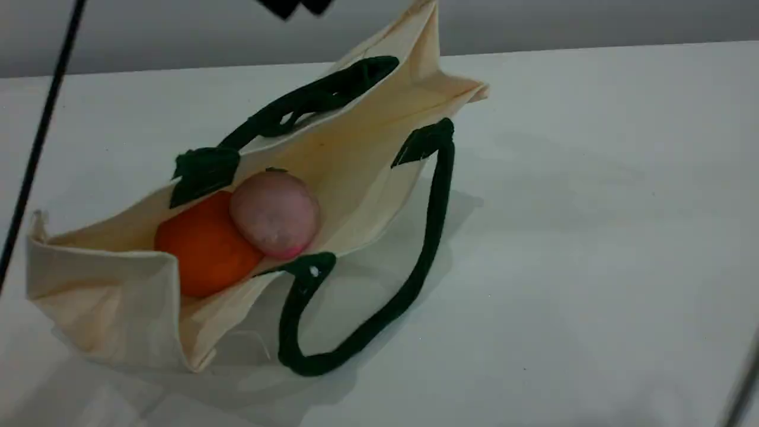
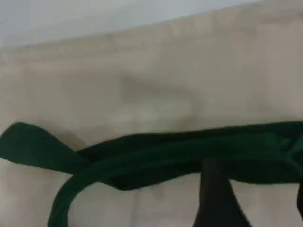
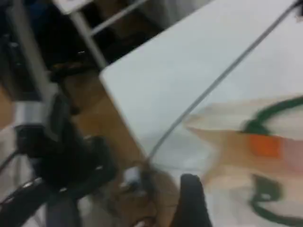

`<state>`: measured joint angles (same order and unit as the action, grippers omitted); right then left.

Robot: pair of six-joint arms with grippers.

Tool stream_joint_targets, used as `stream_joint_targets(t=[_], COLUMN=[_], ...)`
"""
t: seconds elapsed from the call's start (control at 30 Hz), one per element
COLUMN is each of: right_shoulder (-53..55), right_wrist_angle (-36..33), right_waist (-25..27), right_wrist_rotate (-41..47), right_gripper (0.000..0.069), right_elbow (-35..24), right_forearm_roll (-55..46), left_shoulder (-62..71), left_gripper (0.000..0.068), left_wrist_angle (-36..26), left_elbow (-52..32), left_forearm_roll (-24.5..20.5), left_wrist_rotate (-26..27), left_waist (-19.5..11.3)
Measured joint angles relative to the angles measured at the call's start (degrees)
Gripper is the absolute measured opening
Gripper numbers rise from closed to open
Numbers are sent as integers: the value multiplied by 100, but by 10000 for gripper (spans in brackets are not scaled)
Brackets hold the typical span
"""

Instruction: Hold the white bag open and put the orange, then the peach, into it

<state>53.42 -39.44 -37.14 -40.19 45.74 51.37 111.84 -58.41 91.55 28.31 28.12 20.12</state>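
Observation:
The white bag lies on the table with its mouth gaping toward the right. Inside it the orange rests with the peach against its right side. One green handle trails on the table; the other lies along the bag's far wall. My left gripper hangs above that far wall, open. In its wrist view, its fingertip hovers in front of the far handle. My right gripper is off to the side, open and empty, and the bag is blurred there.
A thin black cable crosses the left of the scene. The white table stretches to the right of the bag. The table's edge and dark equipment on the floor show in the right wrist view.

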Motion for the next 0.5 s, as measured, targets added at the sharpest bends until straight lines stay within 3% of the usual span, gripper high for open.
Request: stream_joint_targets(t=[0.13, 0.3, 0.5], right_shoulder=[-654, -1303, -1860], right_wrist_angle=[-415, -1235, -1948], right_waist=[514, 1085, 1163], right_wrist_rotate=[1135, 2348, 2910], right_gripper=[485, 485, 485], right_elbow=[11, 273, 467], right_forearm_roll=[-1193, -2568, -3326], left_shoulder=[215, 503, 872], left_gripper=[368, 368, 368], left_wrist_angle=[53, 180, 398], left_elbow=[0, 0, 0], left_forearm_roll=[58, 8, -3], left_wrist_rotate=[-13, 15, 29], left_waist=[57, 353, 743])
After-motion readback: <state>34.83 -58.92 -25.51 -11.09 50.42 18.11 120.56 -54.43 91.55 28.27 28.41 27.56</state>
